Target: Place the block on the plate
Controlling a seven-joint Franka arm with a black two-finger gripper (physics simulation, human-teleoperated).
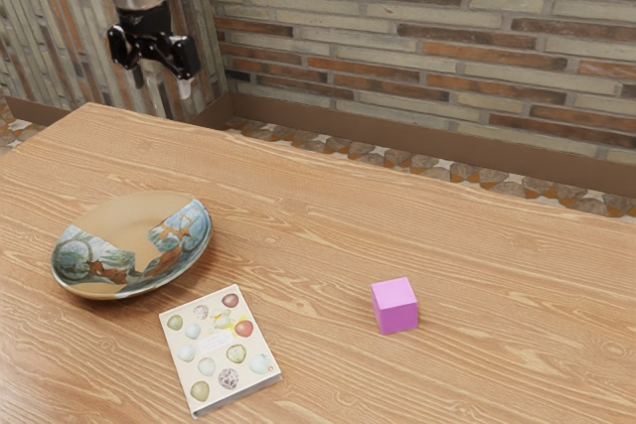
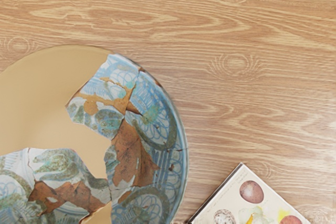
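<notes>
Resting on table (image 1: 298,235), pink block (image 1: 395,307) lower than tool (image 1: 161,82), well apart.

Resting on the surface (image 1: 298,235): plate (image 1: 124,225), at the exterior view's left; book (image 1: 214,345), lower left, just beside the plate; block (image 1: 396,307), right of centre in the lower half, well apart from both. Wall (image 1: 417,57) behind the surface; hand (image 1: 161,82) at upper left.

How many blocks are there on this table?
1. The pink block sits directly on the table, toward the exterior view's right of both the plate and the book.
</notes>
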